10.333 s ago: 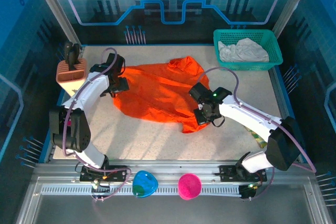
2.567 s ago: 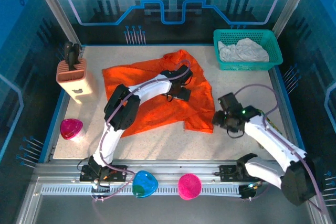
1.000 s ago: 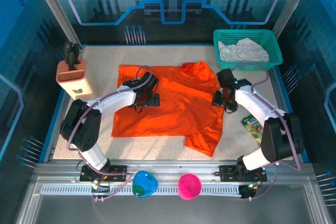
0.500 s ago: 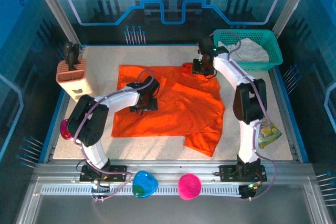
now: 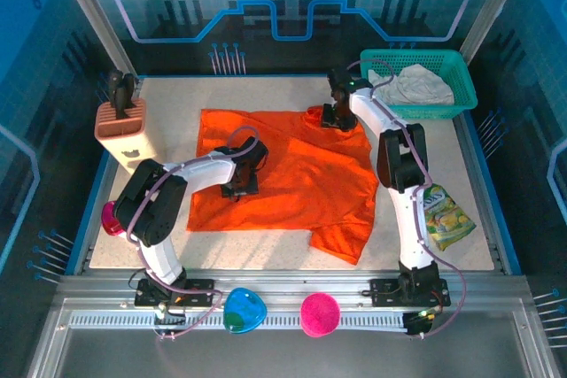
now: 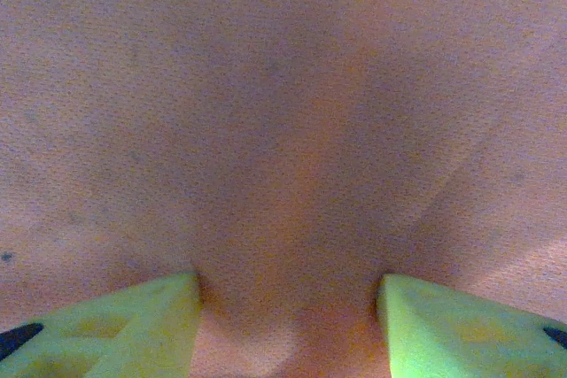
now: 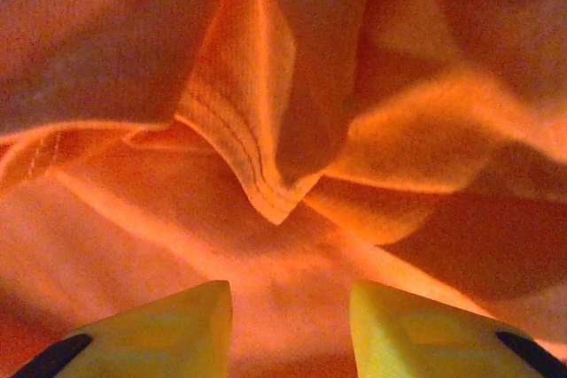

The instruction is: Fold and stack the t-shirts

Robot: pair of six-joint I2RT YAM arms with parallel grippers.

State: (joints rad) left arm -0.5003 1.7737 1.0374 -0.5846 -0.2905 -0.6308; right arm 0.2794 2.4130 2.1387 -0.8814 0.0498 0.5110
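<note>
The bright orange t-shirt [image 5: 292,174] lies spread flat mid-table, with one sleeve bunched at its far right corner [image 5: 326,117] and another sticking out at the front [image 5: 341,236]. My left gripper [image 5: 239,185] rests on the shirt's left half; in the left wrist view it is open [image 6: 288,307], its yellow-green fingertips [image 6: 168,316] pressed onto smooth orange cloth [image 6: 283,130]. My right gripper [image 5: 335,115] is at the bunched far sleeve, open [image 7: 285,307], with a folded hem [image 7: 266,188] just ahead of its fingers. The off-white shirt [image 5: 415,84] lies crumpled in the basket.
The teal mesh basket [image 5: 368,64] stands at the back right, close to the right arm. A knife block [image 5: 120,126] is at the far left and a snack bag [image 5: 446,221] at the right edge. Small bowls sit by the front rail [image 5: 244,309] [image 5: 319,313] and left edge [image 5: 108,219].
The right gripper swung from the shirt's right edge back to the bunched far sleeve. The left gripper shifted slightly forward and leftward on the shirt. The shirt lies flatter than ten seconds ago.
</note>
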